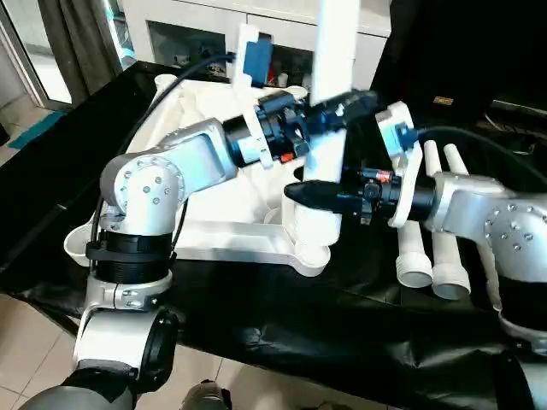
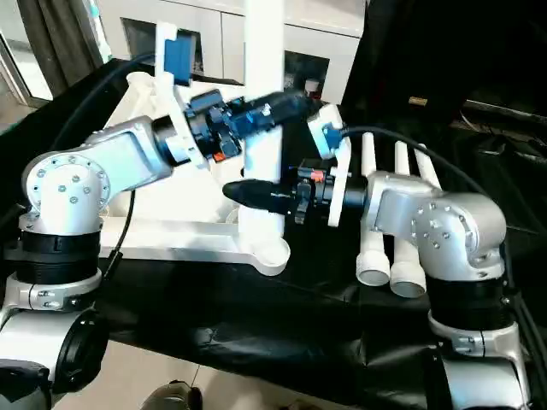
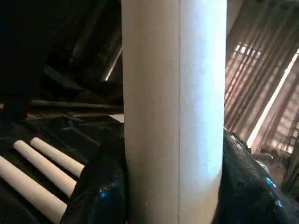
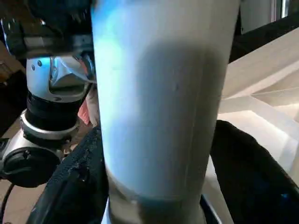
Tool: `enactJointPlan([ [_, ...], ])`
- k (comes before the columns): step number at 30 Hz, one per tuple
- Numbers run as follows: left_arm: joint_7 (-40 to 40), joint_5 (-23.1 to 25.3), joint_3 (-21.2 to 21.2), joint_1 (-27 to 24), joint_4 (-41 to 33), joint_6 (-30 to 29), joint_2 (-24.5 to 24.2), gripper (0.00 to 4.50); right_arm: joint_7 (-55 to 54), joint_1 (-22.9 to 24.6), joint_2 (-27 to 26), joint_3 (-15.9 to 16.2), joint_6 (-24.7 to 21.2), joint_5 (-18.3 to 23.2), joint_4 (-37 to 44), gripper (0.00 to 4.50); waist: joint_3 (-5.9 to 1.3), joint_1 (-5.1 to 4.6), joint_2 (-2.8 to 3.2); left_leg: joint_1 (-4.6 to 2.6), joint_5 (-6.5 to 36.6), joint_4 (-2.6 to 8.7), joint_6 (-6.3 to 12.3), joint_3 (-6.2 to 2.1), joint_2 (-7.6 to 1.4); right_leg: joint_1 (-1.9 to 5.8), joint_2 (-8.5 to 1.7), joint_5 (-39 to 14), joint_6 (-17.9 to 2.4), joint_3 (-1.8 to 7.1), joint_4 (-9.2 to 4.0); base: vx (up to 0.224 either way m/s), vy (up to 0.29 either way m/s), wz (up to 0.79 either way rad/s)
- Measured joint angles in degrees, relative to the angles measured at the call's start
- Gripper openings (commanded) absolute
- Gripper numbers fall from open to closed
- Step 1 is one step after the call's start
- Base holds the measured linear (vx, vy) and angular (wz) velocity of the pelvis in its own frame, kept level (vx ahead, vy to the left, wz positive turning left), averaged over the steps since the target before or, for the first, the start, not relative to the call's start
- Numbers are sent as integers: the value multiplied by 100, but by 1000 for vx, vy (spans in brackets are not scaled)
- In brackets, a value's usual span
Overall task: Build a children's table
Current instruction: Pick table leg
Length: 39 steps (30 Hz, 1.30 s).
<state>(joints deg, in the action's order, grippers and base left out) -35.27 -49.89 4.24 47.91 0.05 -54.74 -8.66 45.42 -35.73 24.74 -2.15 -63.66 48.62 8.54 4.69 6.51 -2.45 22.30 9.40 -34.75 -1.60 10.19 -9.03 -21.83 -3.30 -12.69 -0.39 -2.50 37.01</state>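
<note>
Our left pincer (image 1: 346,107) and right pincer (image 1: 309,194) both clamp upright leg (image 1: 329,128) standing in tabletop (image 1: 231,242) corner socket (image 1: 312,249).

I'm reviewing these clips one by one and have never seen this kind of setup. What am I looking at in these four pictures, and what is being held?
This is a humanoid robot with two silver arms, building a white plastic children's table. The two wide pictures come from cameras on its head, looking down over the arms. The two close-ups come from cameras on its wrists.

On the black-covered surface lies the table top, upside down. One leg stands upright at its near corner socket. The left end effector is closed on the leg higher up, the right end effector lower down, near the socket. In each close-up, the white column between black fingers is that leg. Three spare legs lie side by side to the robot's right.
</note>
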Motion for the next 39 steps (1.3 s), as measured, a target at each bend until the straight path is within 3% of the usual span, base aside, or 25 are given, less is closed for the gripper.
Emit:
enactJointPlan([
  [14, -68, 15, -32, -7, -6, -41, -41, 190, 8, 2, 24, 33, -120, 104, 51, 203, 0, 1, 0, 0, 0, 0, 0, 0, 0, 0, 0, 0, 0, 0, 0, 0, 0, 0],
  [15, -59, 22, -32, -7, -5, -39, -36, 246, 2, 4, 24, 32, -120, 104, 52, 197, 0, 1, 0, 0, 0, 0, 0, 0, 0, 0, 0, 0, 0, 0, 0, 0, 0, 0],
  [16, -44, 24, -31, -7, -5, -39, -33, 260, -4, 5, 24, 32, -120, 104, 52, 195, 0, 0, 0, 0, 0, 0, 0, 0, 0, 0, 0, 0, 0, 0, 0, 0, 0, 0],
  [25, 325, 7, 182, 155, 80, -24, 111, 317, -126, 44, 39, 57, -134, 32, 29, 193, 0, 0, -1, 0, 0, -1, 0, 0, 0, 0, 0, 1, 1, 0, 1, 0, 0, 0],
  [27, 324, 5, 185, 156, 93, -20, 114, 277, -126, 44, 50, 60, -134, 27, 29, 193, 0, 0, -1, 0, 0, -1, 0, 0, 0, 0, 0, 1, 1, 0, 0, 0, 0, 0],
  [39, 277, 0, 240, 156, 92, -64, 48, 192, -86, 40, 104, 273, 141, -180, 77, 193, 1, 3, -6, 1, 0, -2, 0, 0, 0, 0, 0, 1, 1, 0, 0, 0, 0, 0],
])
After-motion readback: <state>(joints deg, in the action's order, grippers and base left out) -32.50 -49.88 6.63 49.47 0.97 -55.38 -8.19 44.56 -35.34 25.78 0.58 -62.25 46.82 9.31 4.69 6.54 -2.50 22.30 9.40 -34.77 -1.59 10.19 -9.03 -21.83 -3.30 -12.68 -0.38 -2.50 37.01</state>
